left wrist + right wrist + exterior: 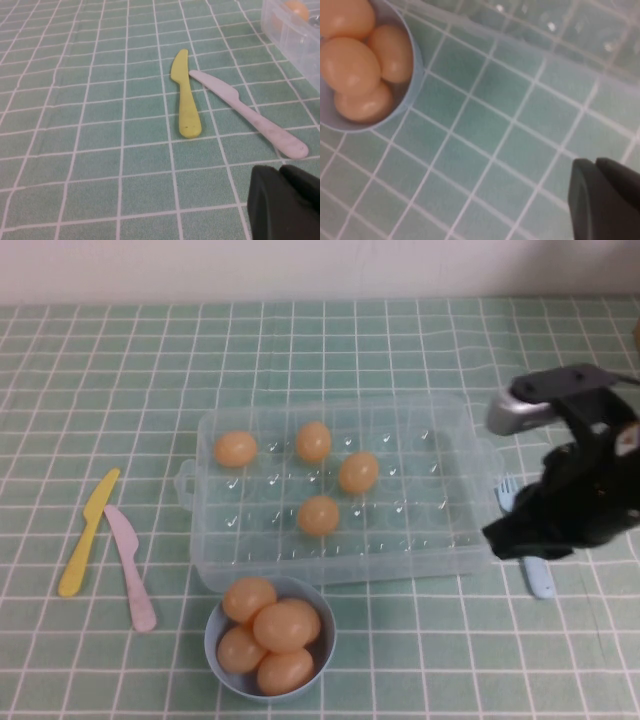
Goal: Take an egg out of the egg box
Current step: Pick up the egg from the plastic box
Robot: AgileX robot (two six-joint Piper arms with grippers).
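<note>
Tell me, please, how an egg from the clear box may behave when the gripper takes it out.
The egg is smooth and oval, so it may slip between fingers or roll once set down. It sits loosely in the egg box, so it probably lifts easily. The right gripper is beside the box; the left gripper is near the knives.

The high view looks steeply down from the robot's own side, taking in the whole egg box (335, 490), the blue bowl (238, 684), the two knives and the right gripper (505, 540). The left wrist view sits low and close over the tablecloth, facing the yellow knife (185, 95) and pink knife (250, 115) — shared with the high view. The right wrist view hangs nearer still, facing down at the bowl and box edge.
</note>
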